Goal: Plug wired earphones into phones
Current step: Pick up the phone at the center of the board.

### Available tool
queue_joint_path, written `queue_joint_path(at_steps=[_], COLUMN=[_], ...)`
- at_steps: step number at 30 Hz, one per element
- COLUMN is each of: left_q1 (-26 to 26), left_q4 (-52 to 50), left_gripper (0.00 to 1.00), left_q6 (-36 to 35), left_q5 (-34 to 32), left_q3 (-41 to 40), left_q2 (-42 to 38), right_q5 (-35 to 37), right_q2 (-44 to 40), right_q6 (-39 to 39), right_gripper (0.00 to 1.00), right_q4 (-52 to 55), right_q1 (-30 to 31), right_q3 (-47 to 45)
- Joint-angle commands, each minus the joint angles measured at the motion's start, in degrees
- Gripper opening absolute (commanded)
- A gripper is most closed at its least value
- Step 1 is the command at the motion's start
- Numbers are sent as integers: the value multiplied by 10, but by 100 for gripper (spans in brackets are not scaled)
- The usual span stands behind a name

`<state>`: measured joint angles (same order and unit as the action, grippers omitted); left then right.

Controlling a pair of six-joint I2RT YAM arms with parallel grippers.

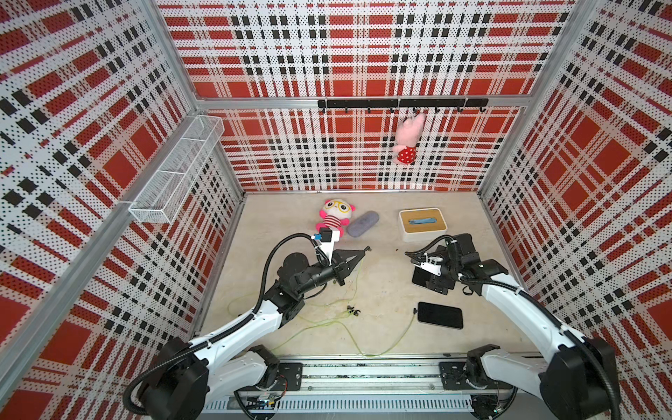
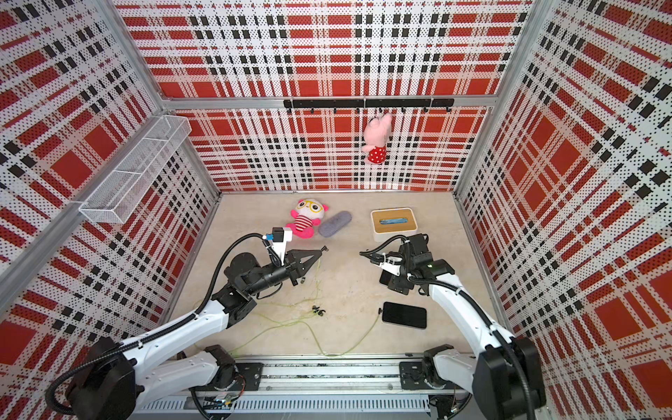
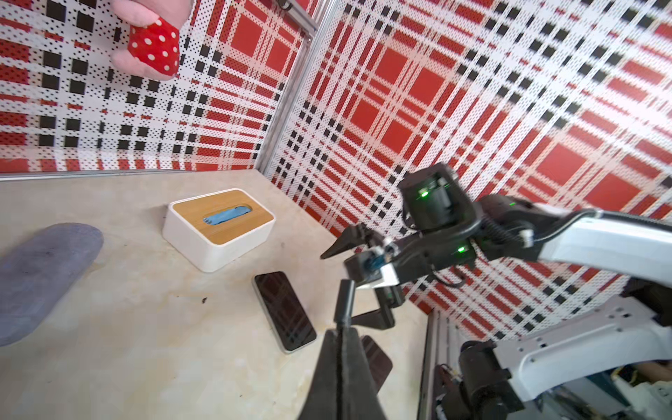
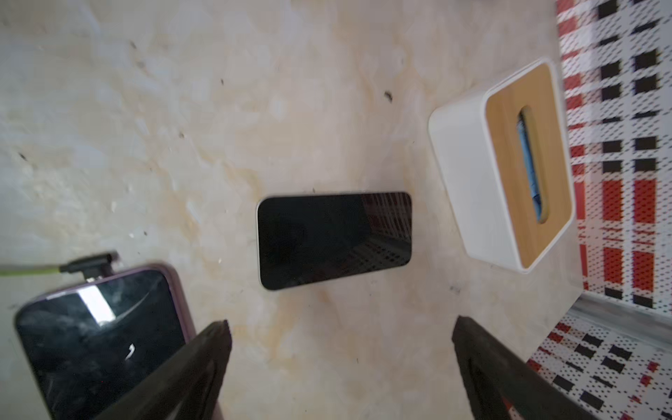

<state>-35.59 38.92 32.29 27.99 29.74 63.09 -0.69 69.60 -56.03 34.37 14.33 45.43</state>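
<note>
Item, bench (image 1: 382, 280): beige marbled surface enclosed by red, white and black plaid walls. Item, two flat black rectangular smartphones with glossy screens. The near phone (image 1: 440, 315) lies flat toward the front right, with a black angled plug (image 4: 87, 263) on a pale yellow-green cable seated at its short end. The far phone (image 4: 334, 240) lies flat between the near one and a white tissue box with a wooden lid (image 1: 423, 223); in both top views the right arm partly covers it. Item, right gripper (image 4: 340, 327): above the far phone, jaws released and wide apart, grasping nothing. Item, left gripper (image 1: 362, 252): raised over mid-bench, jaws clenched on the small black plug (image 3: 345, 296) of the second set of wired earphones, its thin cable hanging to the bench. Item, black earbuds (image 1: 352, 311): clustered among loose cable loops near front centre. Item, rear of bench: grey oval fabric case (image 1: 363, 223) beside a pink plush toy with yellow glasses (image 1: 334, 214).
</note>
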Motion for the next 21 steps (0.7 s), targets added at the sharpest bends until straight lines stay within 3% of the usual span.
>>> queue_joint_path(at_steps=[1,9,15,21], left_q1=[7,36,55,68], left_q4=[93,114,116,117], left_gripper=[0,0,0,0], left_q6=[54,68,78,81], left_q5=[33,60,72,80], left_q3=[-8,-21,-27,-32], left_q2=[8,17,21,25], right_q5=[47,103,84,30], right_q2=[31,153,209,239], right_q6=[-71,-119,-127,-136], right_gripper=[100,100,100,100], right_q4=[-26,-130,-147,-117], right_q1=[-20,-42,-31,24], right_q3=[-3,-6,22,55])
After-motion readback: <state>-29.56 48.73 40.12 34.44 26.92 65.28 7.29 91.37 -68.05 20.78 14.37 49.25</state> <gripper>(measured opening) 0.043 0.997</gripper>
